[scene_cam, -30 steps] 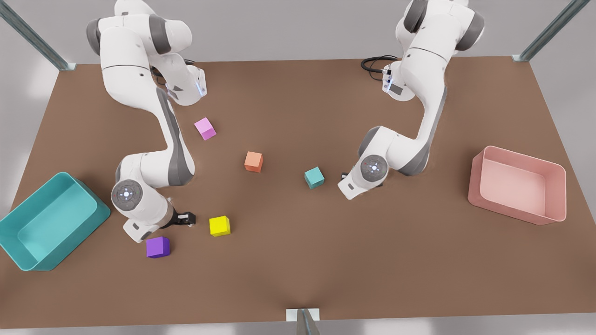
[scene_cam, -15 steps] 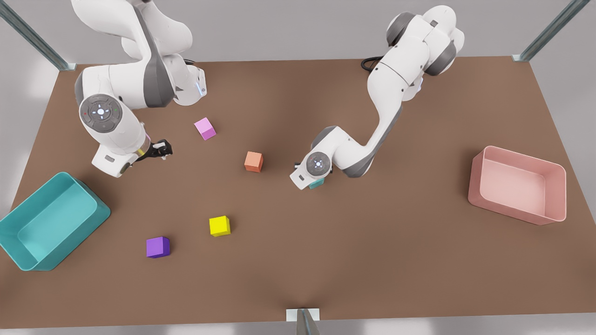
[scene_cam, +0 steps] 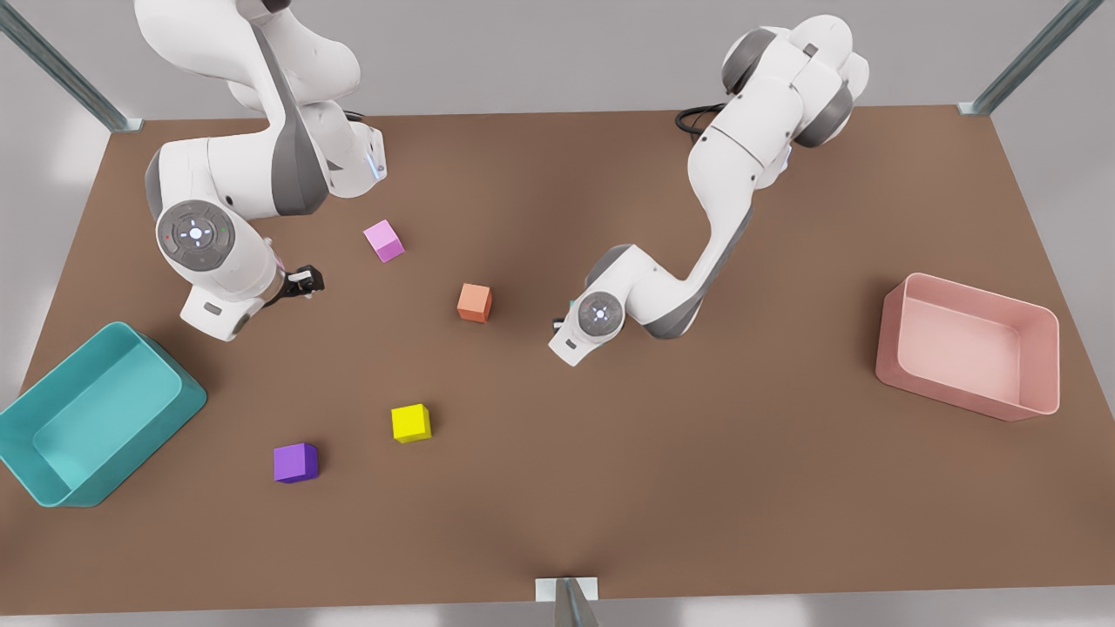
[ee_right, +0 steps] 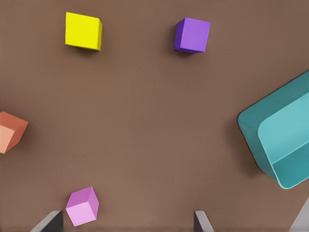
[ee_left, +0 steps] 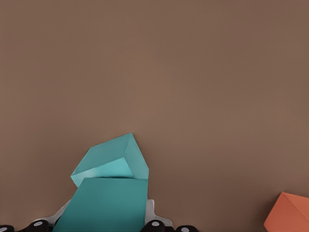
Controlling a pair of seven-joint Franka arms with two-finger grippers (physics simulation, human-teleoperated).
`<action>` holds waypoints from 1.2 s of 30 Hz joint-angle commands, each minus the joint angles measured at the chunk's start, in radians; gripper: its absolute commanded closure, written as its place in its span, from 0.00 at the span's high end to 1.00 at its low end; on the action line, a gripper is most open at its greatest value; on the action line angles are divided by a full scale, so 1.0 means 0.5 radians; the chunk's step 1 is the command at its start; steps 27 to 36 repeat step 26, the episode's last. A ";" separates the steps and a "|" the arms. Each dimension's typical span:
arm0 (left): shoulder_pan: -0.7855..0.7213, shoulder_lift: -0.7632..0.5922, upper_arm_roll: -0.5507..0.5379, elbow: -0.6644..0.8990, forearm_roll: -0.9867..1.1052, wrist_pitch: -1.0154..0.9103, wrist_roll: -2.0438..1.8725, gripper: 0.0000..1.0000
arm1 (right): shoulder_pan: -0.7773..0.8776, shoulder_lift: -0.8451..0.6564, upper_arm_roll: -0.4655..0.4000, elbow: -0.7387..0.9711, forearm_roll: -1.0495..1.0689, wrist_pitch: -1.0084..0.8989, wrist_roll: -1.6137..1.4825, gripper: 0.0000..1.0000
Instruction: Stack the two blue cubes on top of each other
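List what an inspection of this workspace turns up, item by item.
Surface: brown table, flat and bare between items.
Job's things: held teal cube in the left claw, just over the second teal cube on the table; contact cannot be told.
Clutter: pink cube, orange cube, yellow cube, purple cube, teal bin, pink bin.
Grippers: left claw shut on the held teal cube; right claw open, waiting above the table.
Cables: black cable at one arm's base.
Surroundings: grey wall, metal struts.
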 commanded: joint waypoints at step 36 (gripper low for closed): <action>0.917 -1.219 0.217 -0.288 0.163 -0.860 1.522 1.00 | 0.000 0.012 -0.006 0.043 0.018 0.005 -0.015 1.00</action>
